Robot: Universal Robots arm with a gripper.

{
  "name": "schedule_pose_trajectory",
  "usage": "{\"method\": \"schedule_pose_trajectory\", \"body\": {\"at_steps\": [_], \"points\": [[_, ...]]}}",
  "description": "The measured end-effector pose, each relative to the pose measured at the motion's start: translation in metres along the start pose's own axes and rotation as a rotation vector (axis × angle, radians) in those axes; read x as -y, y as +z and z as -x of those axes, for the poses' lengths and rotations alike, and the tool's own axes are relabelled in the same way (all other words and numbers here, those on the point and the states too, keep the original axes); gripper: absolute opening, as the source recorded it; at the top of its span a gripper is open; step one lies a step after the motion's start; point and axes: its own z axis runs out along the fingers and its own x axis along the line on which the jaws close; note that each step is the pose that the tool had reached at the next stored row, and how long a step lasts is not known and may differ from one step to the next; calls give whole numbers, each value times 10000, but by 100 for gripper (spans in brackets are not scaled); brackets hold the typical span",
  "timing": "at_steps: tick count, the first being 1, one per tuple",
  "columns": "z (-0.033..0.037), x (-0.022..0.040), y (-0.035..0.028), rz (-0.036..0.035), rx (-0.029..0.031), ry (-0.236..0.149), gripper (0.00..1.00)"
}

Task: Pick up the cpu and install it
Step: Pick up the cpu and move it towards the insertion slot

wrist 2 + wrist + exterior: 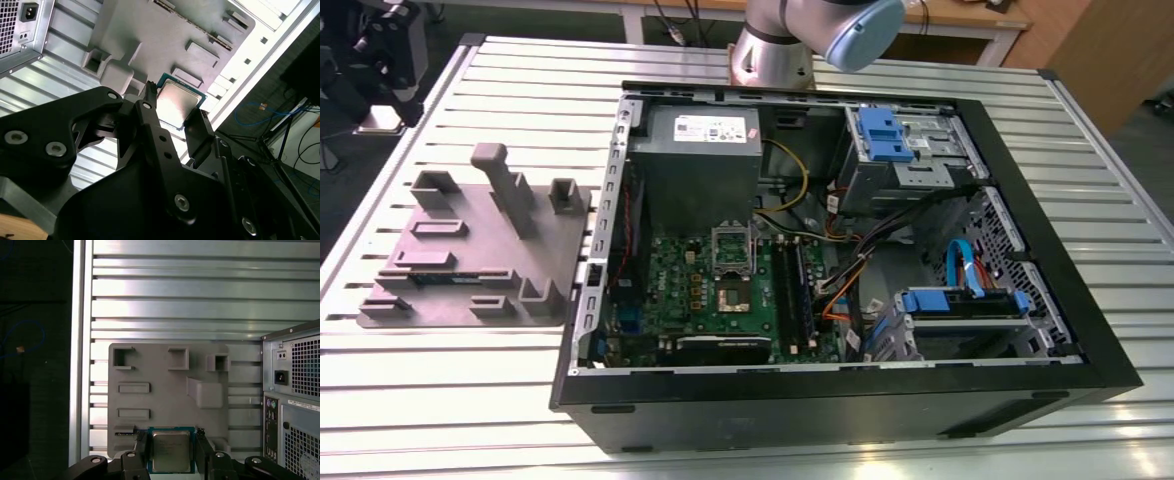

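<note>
Gripper [172, 452] clamped on the cpu, out over the grey tray

Black fingers [141, 446] press on two opposite edges of the cpu [171, 451], holding it flat with its silver metal top facing the first wrist camera. In the second wrist view the gripper [175, 112] holds the cpu [177, 100] the same way, one finger on each side, and the chip's thin green rim shows around the metal top. Behind the chip lies the grey moulded tray [165, 390] with its recesses and raised blocks, resting on the slatted metal surface [175, 290]. The chip does not touch the tray. Just beside the tray stands the rear panel of the computer case [295, 390]. In the exterior view the tray [467, 250] sits on the surface [454, 400] at the exterior view's left of the opened computer case [854, 400], inside which the green motherboard [680, 275] lies below the grey power supply [700, 140]. The arm [781, 45] rises behind the case.
</note>
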Motion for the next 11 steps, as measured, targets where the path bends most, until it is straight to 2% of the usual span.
{"method": "schedule_pose_trajectory", "body": {"at_steps": [2,11], "points": [[37,0,0,0,0,-1,47],[56,0,0,0,-1,-1,47]]}}
